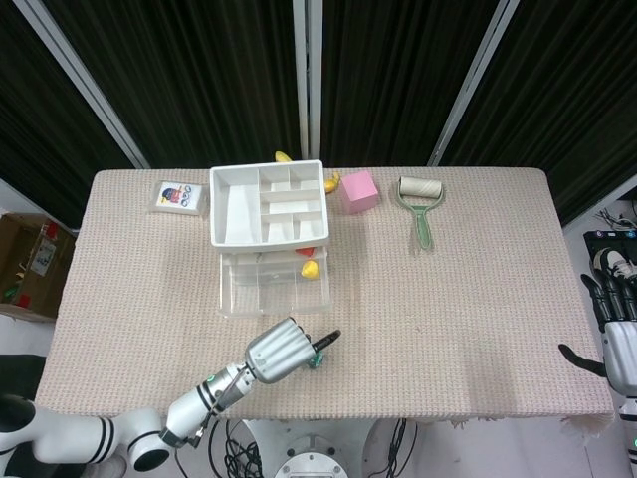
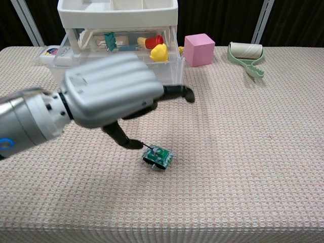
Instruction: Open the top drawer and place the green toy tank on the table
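The green toy tank [image 2: 157,157] stood upright on the surface [image 2: 243,152], in front of the open top drawer [image 2: 119,63]. The left hand [image 2: 109,96] hovered just above it, fingers [image 2: 174,92] spread, gripping nothing.

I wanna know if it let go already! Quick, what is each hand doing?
Left hand: open, holding nothing; the green toy tank sits on the table just below it.
Right hand: off beside the table; open, holding nothing.

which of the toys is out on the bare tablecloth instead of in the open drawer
The green toy tank, sitting on the cloth just below the left hand. The yellow toy and red toy lie inside the clear open drawer.
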